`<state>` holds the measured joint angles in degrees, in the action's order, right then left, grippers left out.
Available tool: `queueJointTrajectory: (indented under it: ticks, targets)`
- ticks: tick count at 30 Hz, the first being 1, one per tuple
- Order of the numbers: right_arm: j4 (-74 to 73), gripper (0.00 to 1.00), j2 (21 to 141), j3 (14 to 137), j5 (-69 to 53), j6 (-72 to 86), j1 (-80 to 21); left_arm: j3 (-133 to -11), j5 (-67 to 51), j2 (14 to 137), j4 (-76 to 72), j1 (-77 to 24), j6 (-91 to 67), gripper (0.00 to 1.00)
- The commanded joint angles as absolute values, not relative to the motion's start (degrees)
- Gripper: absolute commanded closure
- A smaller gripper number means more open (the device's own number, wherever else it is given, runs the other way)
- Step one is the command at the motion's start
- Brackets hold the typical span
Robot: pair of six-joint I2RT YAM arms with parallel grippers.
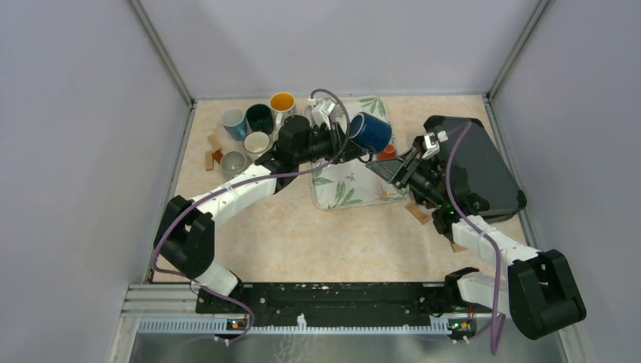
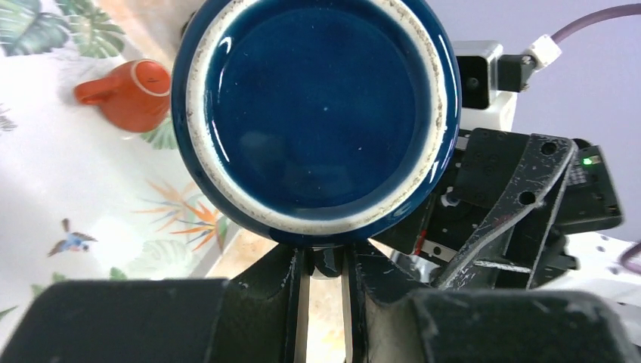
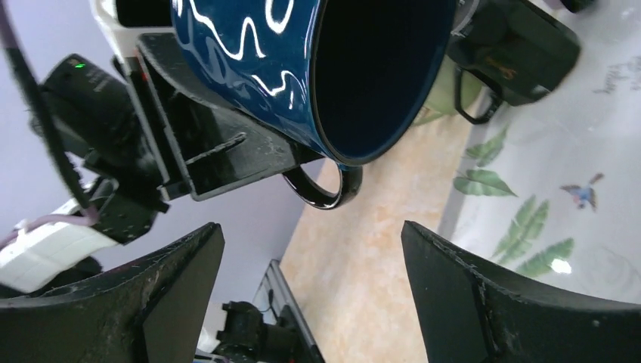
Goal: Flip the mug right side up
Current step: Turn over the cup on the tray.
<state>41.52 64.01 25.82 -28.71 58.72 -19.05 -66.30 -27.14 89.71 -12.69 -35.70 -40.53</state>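
Left gripper [image 2: 326, 266] tight on blue mug [image 2: 314, 113], right gripper [image 3: 310, 231] wide apart, tray [image 3: 529, 151] script illegible.

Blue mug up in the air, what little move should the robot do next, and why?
Probably close the right gripper on the blue mug to take it over from the left. The mug hangs sideways above the tray, clamped in the left jaws; the right gripper is open beside it.
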Motion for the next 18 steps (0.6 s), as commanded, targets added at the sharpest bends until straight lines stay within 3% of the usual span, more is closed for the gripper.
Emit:
queueJointTrajectory:
  ticks: [1, 18]
  targets:
    - [56.25, 0.14, 65.12, 25.04, -32.43, 64.55, -18.11, -66.88, -33.06, 85.39, -26.31, -34.93, -45.63, 1.0]
    - [69.5, 0.4, 69.22, 25.48, -33.53, 74.21, -18.02, -64.39, -38.91, 86.81, -39.98, -34.83, -56.26, 1.0]
